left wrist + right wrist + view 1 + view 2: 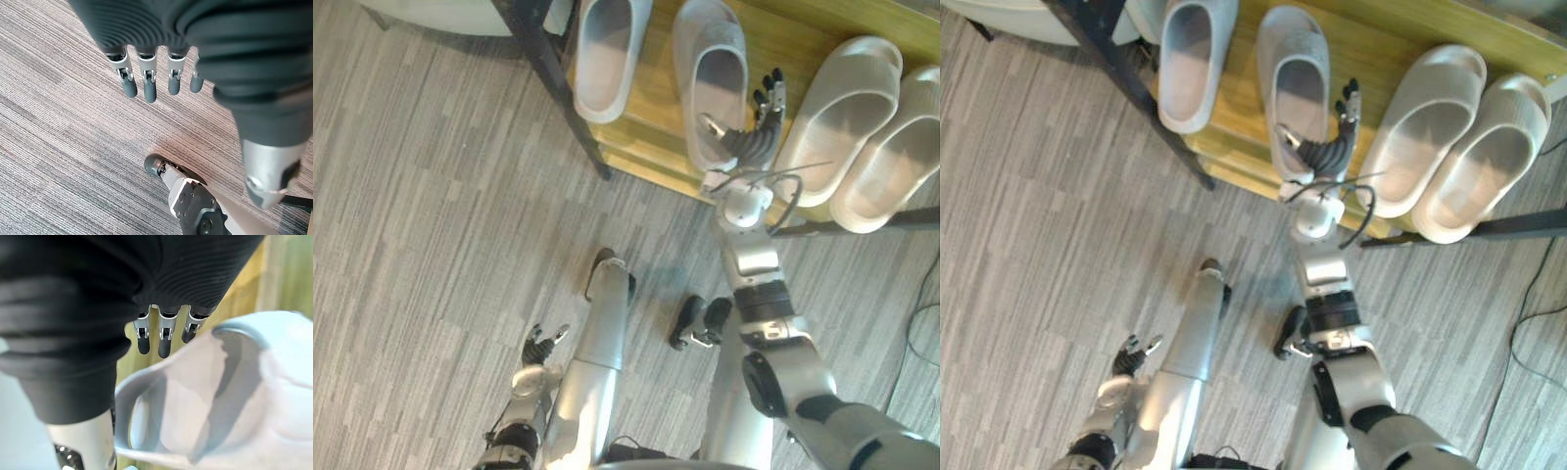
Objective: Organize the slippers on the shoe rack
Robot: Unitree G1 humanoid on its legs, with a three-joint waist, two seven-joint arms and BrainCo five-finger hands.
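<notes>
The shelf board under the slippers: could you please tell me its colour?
The shelf board is light yellowish wood, best seen in the left eye view.

Under my right hand [749, 142] a part of the heel of the slipper [710, 69] is hidden, in my wrist view this slipper is blurred and cut off, and beyond my fingers [771, 90] the shoe rack [656, 108] runs out of the picture.

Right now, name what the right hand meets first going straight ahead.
Probably nothing: the right hand points along bare shelf between the grey slipper and a beige slipper; depth unclear.
</notes>
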